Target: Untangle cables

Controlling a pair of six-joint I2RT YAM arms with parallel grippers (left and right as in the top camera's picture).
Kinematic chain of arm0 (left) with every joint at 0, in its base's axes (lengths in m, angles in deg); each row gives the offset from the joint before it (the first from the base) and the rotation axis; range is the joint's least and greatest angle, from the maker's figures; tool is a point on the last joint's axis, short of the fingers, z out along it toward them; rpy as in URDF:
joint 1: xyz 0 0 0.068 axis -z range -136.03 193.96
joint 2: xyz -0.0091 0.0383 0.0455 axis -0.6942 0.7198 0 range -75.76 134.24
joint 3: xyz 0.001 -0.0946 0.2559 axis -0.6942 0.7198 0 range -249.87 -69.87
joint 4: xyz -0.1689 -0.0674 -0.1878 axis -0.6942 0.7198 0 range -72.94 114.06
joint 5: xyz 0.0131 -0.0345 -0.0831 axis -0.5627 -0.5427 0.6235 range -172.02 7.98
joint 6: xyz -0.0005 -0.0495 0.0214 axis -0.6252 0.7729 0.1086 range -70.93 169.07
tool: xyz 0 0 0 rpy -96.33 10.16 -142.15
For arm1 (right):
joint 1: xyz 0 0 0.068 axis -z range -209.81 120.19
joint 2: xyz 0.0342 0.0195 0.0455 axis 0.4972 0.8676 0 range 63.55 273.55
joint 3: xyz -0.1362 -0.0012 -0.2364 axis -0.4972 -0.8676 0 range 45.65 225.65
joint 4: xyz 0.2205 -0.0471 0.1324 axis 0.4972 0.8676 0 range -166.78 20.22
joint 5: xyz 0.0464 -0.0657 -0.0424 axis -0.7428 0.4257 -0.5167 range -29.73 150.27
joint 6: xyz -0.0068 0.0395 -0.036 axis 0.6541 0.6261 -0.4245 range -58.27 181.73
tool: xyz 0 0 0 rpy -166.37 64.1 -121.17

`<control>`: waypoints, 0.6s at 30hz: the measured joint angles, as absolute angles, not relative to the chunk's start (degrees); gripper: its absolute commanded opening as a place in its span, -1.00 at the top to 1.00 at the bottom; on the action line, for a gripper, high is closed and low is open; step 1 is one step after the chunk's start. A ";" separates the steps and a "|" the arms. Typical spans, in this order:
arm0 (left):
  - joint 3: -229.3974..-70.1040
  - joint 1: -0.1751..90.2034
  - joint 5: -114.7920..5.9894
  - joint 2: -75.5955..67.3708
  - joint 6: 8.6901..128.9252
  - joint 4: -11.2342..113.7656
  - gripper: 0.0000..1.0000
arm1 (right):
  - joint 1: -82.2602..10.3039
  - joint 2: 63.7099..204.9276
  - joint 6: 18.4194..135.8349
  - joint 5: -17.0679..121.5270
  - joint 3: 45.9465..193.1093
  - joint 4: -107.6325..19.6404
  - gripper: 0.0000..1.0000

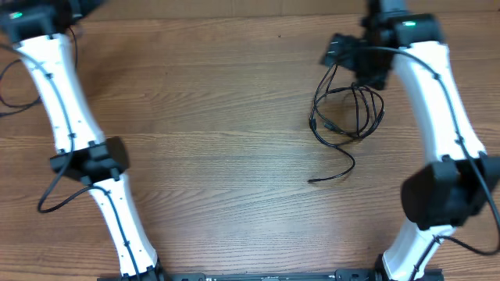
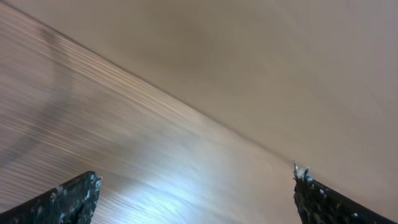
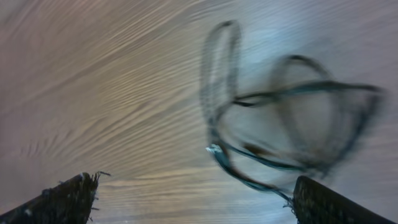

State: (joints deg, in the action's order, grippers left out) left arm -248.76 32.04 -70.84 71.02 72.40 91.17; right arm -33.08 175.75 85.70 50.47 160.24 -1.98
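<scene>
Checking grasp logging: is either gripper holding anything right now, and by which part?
Nothing held: left gripper and right gripper are both open and empty; the cables lie on the table just ahead of the right one.

The cables (image 1: 354, 109) lie on the table (image 1: 219, 117) — right side, just before the right tool (image 3: 196, 190).

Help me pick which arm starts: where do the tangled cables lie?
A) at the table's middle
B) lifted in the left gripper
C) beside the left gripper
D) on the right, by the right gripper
D: overhead, the cables lie on the right side of the table, and the right gripper, jaws wide open, has them just ahead in its wrist view.
</scene>
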 measured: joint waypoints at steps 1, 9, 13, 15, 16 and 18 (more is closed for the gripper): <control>-248.76 34.16 -70.71 70.80 72.42 92.91 -1.00 | -31.62 174.94 85.67 50.56 160.24 -0.99 -1.00; -248.72 51.21 -70.16 70.71 70.48 96.48 -1.00 | -22.42 173.65 85.72 50.73 160.24 3.07 -1.00; -247.84 60.39 -70.25 70.71 64.45 92.76 -1.00 | -20.21 173.65 85.67 50.75 160.24 3.58 -1.00; -246.60 64.70 -70.25 70.71 61.26 90.62 -1.00 | -19.64 173.65 85.70 50.73 160.24 3.84 -1.00; -245.57 66.95 -70.25 70.71 59.73 89.48 -1.00 | -19.40 173.65 85.70 50.78 160.24 4.03 -1.00; -243.32 70.71 -70.16 70.76 57.47 87.19 -1.00 | -19.29 173.65 85.70 50.80 160.24 4.60 -1.00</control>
